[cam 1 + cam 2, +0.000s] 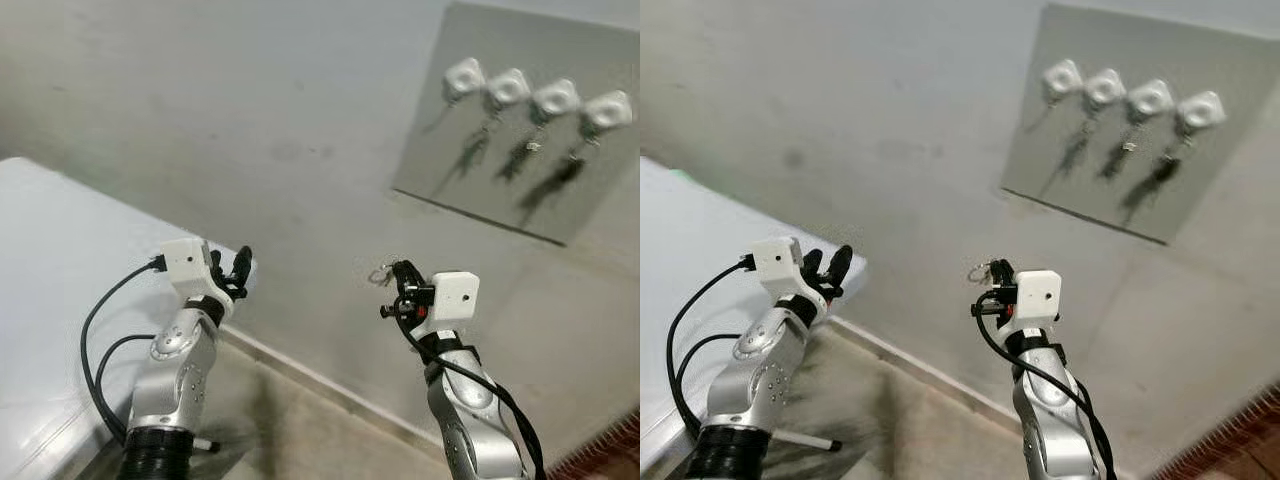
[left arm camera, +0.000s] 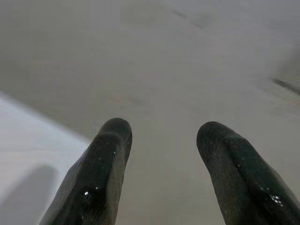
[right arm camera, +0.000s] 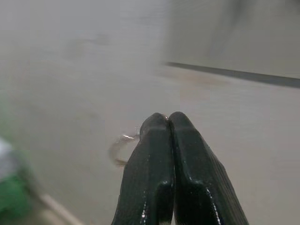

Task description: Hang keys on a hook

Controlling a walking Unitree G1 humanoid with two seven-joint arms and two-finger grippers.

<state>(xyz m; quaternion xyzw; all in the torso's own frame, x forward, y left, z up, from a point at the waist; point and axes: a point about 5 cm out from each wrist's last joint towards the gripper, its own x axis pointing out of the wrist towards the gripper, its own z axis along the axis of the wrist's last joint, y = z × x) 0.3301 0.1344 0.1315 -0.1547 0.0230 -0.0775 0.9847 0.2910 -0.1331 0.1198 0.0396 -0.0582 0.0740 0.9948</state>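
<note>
Right gripper (image 1: 398, 272), mid-frame, has its fingers pinched on the key ring (image 3: 123, 149), well below the hooks (image 1: 464, 78) at upper right — that thin grip could slip on the reach up.

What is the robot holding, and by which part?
The right gripper pinches a key ring by its edge, fingers shut; the rest of the ring sticks out sideways. The left gripper is open and holds nothing.

White tabletop (image 1: 60, 260) at left — red brick edge (image 1: 610, 445) lower right.
</note>
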